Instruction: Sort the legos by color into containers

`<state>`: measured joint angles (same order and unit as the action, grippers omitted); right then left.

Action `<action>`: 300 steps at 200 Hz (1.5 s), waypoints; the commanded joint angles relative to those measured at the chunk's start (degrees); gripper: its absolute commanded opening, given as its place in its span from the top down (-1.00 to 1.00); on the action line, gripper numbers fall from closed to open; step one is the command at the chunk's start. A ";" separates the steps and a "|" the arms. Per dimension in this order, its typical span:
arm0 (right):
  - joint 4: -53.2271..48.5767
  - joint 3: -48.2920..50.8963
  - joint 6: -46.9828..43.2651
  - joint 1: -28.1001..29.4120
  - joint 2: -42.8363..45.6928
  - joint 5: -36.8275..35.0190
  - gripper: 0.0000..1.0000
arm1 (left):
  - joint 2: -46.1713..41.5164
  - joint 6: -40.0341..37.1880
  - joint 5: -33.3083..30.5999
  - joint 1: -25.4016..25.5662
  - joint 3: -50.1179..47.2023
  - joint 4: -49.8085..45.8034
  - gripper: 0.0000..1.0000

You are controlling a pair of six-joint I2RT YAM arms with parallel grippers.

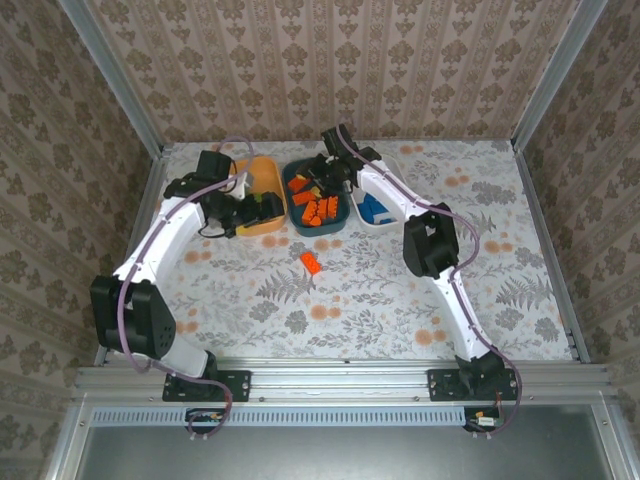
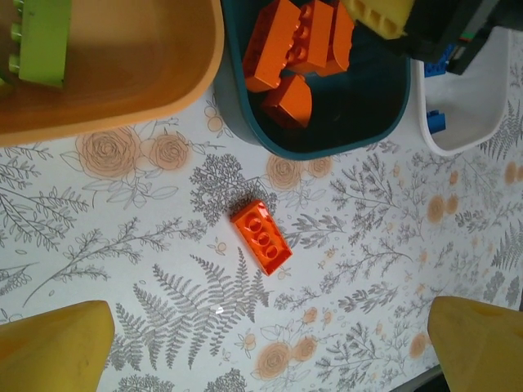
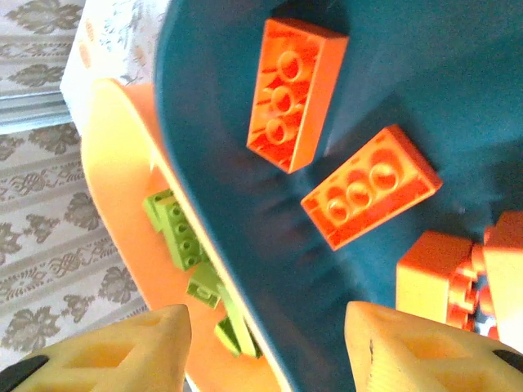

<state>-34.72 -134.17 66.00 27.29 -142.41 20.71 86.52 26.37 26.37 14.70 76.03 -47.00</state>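
One orange lego (image 1: 311, 263) (image 2: 261, 235) lies loose on the table in front of the containers. My left gripper (image 1: 255, 211) (image 2: 270, 327) hangs wide open by the orange bowl (image 1: 262, 178) (image 2: 122, 90), well above that brick, holding nothing. Green legos (image 2: 41, 41) (image 3: 176, 229) lie in the orange bowl. My right gripper (image 1: 323, 178) (image 3: 270, 322) is open and empty over the teal bowl (image 1: 338, 222) (image 2: 343, 131) (image 3: 270, 204), which holds several orange legos (image 1: 318, 208) (image 2: 298, 49) (image 3: 294, 94). The white bowl (image 1: 385, 222) (image 2: 474, 114) holds blue legos (image 1: 372, 207) (image 2: 435, 121).
The three bowls stand side by side at the back of the floral table (image 1: 400, 290). Wallpapered walls and metal posts (image 1: 150, 130) close in the back and sides. The right arm's elbow (image 1: 428, 245) stands over the table right of the loose brick.
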 commanded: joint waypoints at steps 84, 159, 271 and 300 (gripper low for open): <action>-0.96 20.28 -11.45 0.57 20.58 -3.92 -0.14 | -5.67 4.28 -3.88 5.91 -4.00 0.87 -1.00; -8.07 39.45 -23.71 0.00 36.12 -8.26 -0.27 | -6.10 4.83 -6.16 9.65 -3.96 0.29 -0.99; -6.98 62.62 -27.19 -4.59 50.56 -10.25 -0.34 | 12.97 11.13 -14.14 20.94 6.01 -11.31 -0.99; -6.72 62.89 -27.71 -5.01 51.15 -10.34 -0.34 | 18.32 13.94 -13.52 21.29 8.19 -11.98 -1.00</action>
<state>-41.41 -72.42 39.94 22.74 -93.19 11.73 102.28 36.38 13.54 35.66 81.52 -55.27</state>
